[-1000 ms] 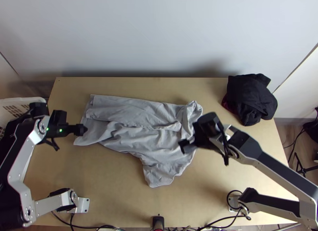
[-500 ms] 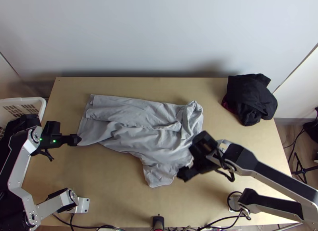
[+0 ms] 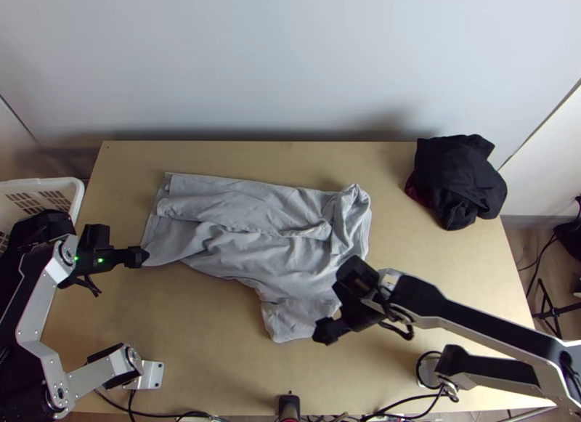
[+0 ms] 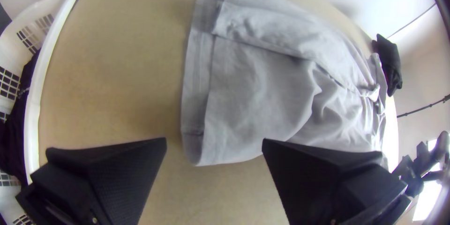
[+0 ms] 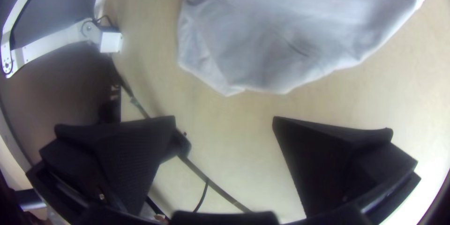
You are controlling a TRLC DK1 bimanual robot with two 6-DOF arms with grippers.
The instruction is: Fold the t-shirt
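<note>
The grey t-shirt (image 3: 247,233) lies wrinkled across the middle of the table, with a long strip folded over along its far side and a sleeve spread toward the near edge. At the shirt's left hem corner is my left gripper (image 3: 138,257); in the left wrist view my left gripper (image 4: 214,143) stands open, the hem corner beyond its fingers. My right gripper (image 3: 324,330) is beside the near sleeve. In the right wrist view my right gripper (image 5: 225,121) is open with bare table between its fingers, and the shirt (image 5: 281,33) lies beyond them.
A black cloth (image 3: 459,181) is bunched at the table's far right. At the left edge stands a white basket (image 3: 76,193) with dark cloth inside. Cables (image 3: 407,415) and a small black device (image 3: 288,405) are along the near edge.
My right gripper has moved from over the shirt's right part toward the near edge. The left gripper has shifted slightly left and nearer. The shirt lies as before.
</note>
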